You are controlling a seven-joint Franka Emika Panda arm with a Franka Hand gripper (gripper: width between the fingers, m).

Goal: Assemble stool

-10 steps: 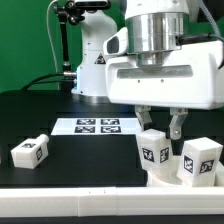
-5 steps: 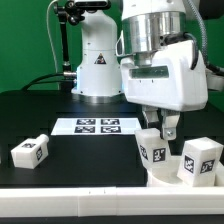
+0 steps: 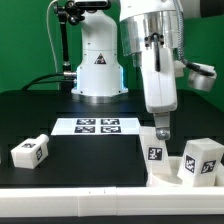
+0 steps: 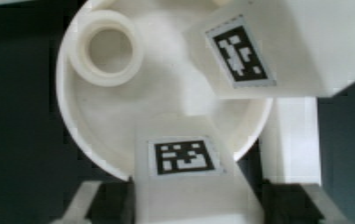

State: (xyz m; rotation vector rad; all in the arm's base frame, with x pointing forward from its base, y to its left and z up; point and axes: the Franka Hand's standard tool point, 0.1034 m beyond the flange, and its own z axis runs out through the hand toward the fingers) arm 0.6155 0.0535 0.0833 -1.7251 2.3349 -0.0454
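Note:
The white round seat (image 3: 168, 179) lies at the front of the exterior view's right. Two white tagged legs stand on it: one (image 3: 155, 150) under my gripper, one (image 3: 201, 160) further to the exterior view's right. My gripper (image 3: 160, 128) comes straight down and is shut on the top of the first leg. In the wrist view that leg (image 4: 186, 160) fills the gap between the dark pads (image 4: 106, 200) of my gripper (image 4: 200, 203); the seat (image 4: 129, 100) with its round socket and the other leg (image 4: 263, 45) lie beyond. A third leg (image 3: 30, 151) lies loose at the exterior view's left.
The marker board (image 3: 98, 126) lies flat on the black table behind the seat. The robot's white base (image 3: 97, 65) stands at the back. A white rail (image 3: 80, 191) runs along the front edge, and the seat rests against it.
My gripper has turned about its vertical axis over the last second, from broad side to narrow side toward the camera, staying on the leg. The other parts have not moved.

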